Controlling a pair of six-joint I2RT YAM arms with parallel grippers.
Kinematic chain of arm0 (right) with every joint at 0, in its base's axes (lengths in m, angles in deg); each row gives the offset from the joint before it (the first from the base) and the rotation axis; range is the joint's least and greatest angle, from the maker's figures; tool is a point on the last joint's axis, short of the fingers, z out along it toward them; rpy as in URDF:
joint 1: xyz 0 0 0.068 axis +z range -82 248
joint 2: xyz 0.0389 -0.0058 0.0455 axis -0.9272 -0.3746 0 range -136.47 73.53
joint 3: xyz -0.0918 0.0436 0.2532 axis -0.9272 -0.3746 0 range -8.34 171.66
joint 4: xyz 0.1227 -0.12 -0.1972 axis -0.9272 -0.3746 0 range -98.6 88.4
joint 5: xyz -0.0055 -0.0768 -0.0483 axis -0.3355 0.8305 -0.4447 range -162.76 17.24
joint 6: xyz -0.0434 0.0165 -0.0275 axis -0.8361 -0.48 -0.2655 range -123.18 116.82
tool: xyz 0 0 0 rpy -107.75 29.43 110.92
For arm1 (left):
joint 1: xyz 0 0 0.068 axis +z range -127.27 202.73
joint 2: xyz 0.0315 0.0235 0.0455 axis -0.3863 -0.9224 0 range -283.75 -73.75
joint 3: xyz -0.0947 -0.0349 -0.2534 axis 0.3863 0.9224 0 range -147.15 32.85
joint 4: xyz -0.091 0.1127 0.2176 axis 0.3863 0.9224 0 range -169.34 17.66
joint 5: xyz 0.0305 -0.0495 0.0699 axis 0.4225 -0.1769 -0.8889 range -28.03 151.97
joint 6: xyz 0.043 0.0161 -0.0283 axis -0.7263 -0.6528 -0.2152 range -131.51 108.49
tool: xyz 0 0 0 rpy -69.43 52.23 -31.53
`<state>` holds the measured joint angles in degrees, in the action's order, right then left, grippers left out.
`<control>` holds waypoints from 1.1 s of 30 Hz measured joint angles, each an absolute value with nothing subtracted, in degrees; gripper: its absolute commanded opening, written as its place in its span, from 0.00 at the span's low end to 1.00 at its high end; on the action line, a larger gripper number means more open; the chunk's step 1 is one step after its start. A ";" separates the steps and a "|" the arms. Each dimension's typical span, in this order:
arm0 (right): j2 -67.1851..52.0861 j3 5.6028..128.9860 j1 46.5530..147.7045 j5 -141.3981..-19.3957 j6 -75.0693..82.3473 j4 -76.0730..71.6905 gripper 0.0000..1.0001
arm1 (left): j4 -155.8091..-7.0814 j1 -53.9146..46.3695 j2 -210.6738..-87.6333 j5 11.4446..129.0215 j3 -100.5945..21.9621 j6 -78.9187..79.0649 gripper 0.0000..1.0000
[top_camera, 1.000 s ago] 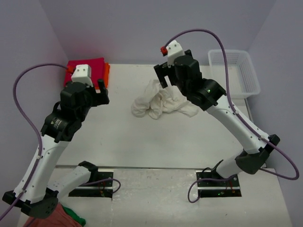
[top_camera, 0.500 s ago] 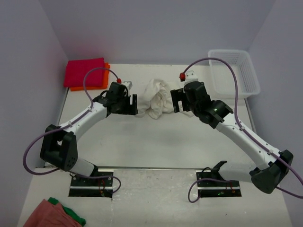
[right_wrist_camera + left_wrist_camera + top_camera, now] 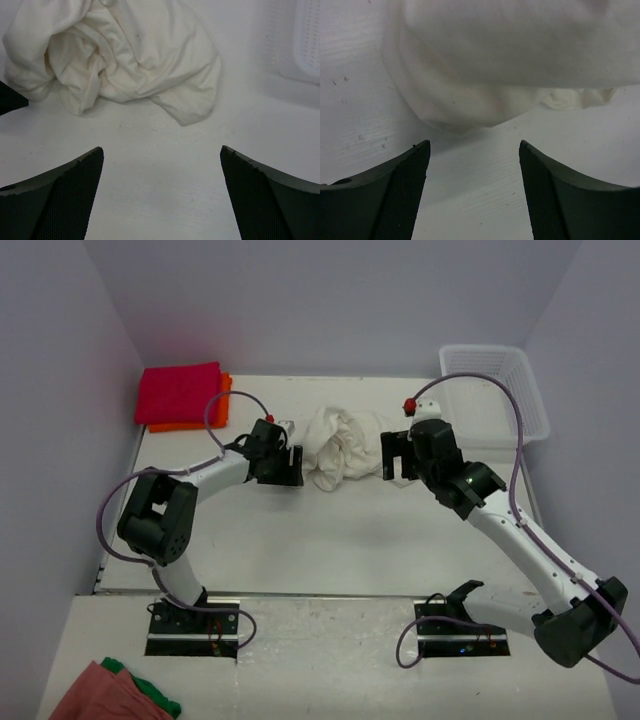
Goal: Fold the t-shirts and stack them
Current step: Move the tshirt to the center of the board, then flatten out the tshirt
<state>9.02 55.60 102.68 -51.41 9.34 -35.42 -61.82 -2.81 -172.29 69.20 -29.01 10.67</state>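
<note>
Lying nearest the viewer, at the front left corner beside the left arm's base, is a salmon-pink cloth [image 3: 95, 692] over a green cloth [image 3: 160, 705]. Farther in, both arms reach across the white counter [image 3: 330, 540] toward its middle. The left gripper [image 3: 472, 145] sits low over the counter with its jaws apart and nothing between them. The crumpled cream-white t-shirt [image 3: 340, 445] lies just ahead of its fingertips. The right gripper [image 3: 161, 148] faces the same shirt from the opposite side, jaws spread wide and empty, with a bare strip of counter between its tips and the nearest fold. The shirt is bunched between the two grippers, and neither holds it. Well beyond the left gripper, at the far left corner, a folded magenta-red t-shirt [image 3: 180, 392] rests on an orange t-shirt [image 3: 226, 398], whose edge shows along one side. Beyond the right gripper, at the far right corner, stands a white mesh basket [image 3: 480, 348].
</note>
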 measured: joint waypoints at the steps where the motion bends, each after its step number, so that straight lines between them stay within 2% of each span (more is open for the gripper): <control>1: 8.93 55.30 101.15 -52.35 9.60 -35.42 0.99 | -61.80 -2.81 -173.36 69.17 -29.21 10.80 0.72; 5: 5.09 55.43 93.98 -56.02 10.34 -35.51 0.96 | -61.85 -2.81 -175.48 68.93 -29.82 11.67 0.71; 7: -0.22 56.32 90.42 -57.73 10.54 -35.81 0.88 | -62.02 -2.83 -175.61 68.80 -30.13 11.93 0.67; 12: -14.63 57.74 84.80 -63.63 10.87 -37.26 0.85 | -62.61 -2.86 -176.07 68.06 -31.16 12.18 0.43; 13: -16.73 57.90 84.32 -64.77 10.93 -37.71 0.85 | -62.61 -2.86 -176.20 67.80 -31.35 12.35 0.34; 15: -19.70 58.40 83.82 -66.52 11.02 -38.59 0.85 | -62.68 -2.86 -176.40 67.45 -31.59 12.61 0.24; 16: -20.86 58.88 83.71 -67.43 11.15 -38.76 0.85 | -62.70 -2.86 -176.51 67.29 -31.70 12.79 0.13; 18: -22.37 60.00 83.55 -68.81 11.26 -38.98 0.85 | -62.74 -2.86 -176.77 66.79 -31.92 13.01 0.00; 23: -25.05 63.10 82.96 -70.91 11.37 -38.81 0.85 | -62.98 -2.86 -177.29 66.00 -32.51 12.96 0.00; 33: -33.82 67.27 81.04 -72.88 11.30 -38.11 0.71 | -63.62 -2.86 -177.34 65.61 -32.53 13.01 0.00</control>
